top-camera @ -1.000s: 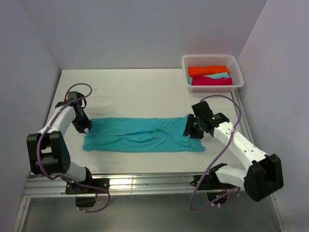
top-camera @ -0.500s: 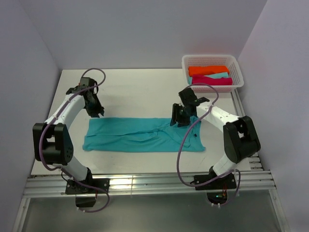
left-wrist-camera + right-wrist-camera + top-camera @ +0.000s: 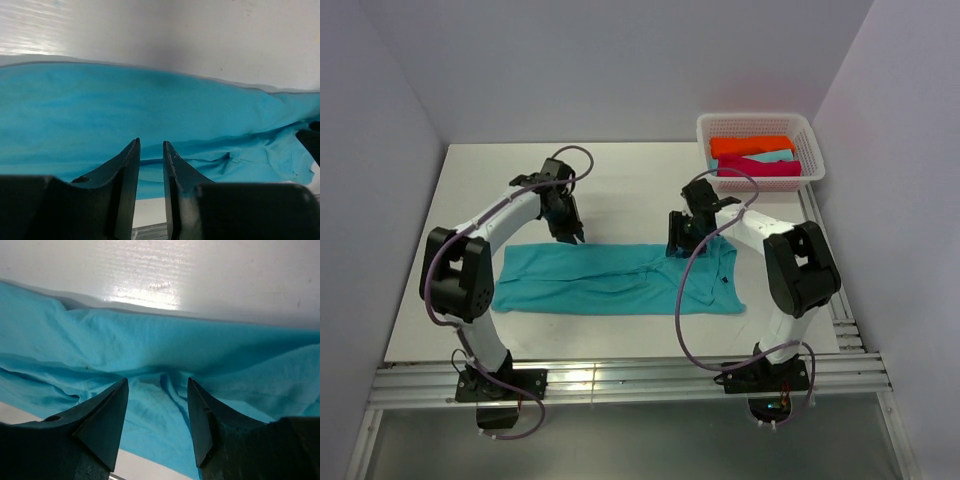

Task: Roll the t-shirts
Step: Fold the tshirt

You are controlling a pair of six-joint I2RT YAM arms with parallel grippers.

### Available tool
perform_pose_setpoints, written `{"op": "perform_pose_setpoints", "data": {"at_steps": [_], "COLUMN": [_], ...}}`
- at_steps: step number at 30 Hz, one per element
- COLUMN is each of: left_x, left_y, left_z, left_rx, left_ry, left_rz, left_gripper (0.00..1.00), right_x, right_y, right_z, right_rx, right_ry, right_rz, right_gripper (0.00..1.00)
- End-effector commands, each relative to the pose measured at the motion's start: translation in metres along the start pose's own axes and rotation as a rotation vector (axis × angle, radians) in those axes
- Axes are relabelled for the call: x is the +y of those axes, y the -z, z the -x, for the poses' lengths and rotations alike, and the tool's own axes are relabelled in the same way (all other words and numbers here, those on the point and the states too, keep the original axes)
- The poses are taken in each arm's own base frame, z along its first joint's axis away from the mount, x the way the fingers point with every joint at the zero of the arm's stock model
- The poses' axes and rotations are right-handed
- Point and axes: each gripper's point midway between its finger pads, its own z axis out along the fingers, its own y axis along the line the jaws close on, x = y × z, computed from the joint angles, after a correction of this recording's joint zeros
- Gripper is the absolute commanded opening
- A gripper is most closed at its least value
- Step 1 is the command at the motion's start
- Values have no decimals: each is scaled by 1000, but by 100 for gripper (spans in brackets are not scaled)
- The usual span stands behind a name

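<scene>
The teal t-shirt lies folded into a long strip across the table, its dark neck label near the right end. My left gripper hovers at the strip's far edge, left of centre; in the left wrist view its jaws stand a narrow gap apart with nothing between them, above the teal cloth. My right gripper is over the far edge towards the right end; in the right wrist view it is open and empty above wrinkled cloth.
A white mesh basket stands at the back right corner, holding orange, pale aqua and magenta rolled shirts. Bare white table lies behind the strip. Purple walls enclose the sides and back.
Both arms have swung inward along the shirt's far edge: the left gripper from the strip's left end towards the middle, the right gripper from the right end leftward. The shirt lies much the same.
</scene>
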Motion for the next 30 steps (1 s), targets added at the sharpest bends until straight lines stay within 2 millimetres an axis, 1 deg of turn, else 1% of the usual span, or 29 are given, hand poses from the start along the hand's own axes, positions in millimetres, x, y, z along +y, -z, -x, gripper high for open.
{"op": "perform_pose_setpoints", "data": {"at_steps": [1,3,5,6,7,8,9,10,13,17,20,23,26,27,28,30], "left_x": [-35,-43,-53,-57,-61,-62,-65,-67,-75,-78,-81,-85,-92,-95,-100,-107], "left_y": [0,-7,-12,-15,-15,-21,-23,-25,-29,-36,-38,-41,-45,-47,-47,-53], "left_z": [3,-1,-5,-7,-7,-9,-11,-12,-15,-22,-28,-32,-37,-40,-39,-45], "left_rx": [10,34,58,66,68,80,87,91,99,121,132,139,148,154,149,168], "left_ry": [1,-4,-22,-29,-35,-37,-46,-49,-61,-64,-70,-75,-85,-93,-98,-114], "left_rz": [-102,-114,-127,-130,-132,-123,-125,-124,-127,-128,-129,-138,-152,-155,-166,-174], "left_gripper": [30,30,29,29,29,29,29,29,29,29,28,28,28,28,28,28], "right_x": [12,13,16,16,17,17,19,19,23,27,35,42,47,49,49,53], "right_y": [-4,-6,-6,-7,-7,-7,-6,-5,-1,6,19,31,43,45,46,50], "right_z": [18,16,16,15,15,13,13,13,12,6,4,-3,-12,-16,-21,-29], "right_rx": [-47,-40,-41,-38,-37,-33,-36,-39,-42,-37,-48,-43,-44,-40,-30,-20], "right_ry": [39,30,32,30,33,36,36,37,38,37,35,24,23,25,15,17], "right_rz": [29,39,52,53,54,58,65,70,93,119,158,193,212,216,223,234], "right_gripper": [57,55,46,44,37,32,26,18,4,0,0,0,0,0,0,0]}}
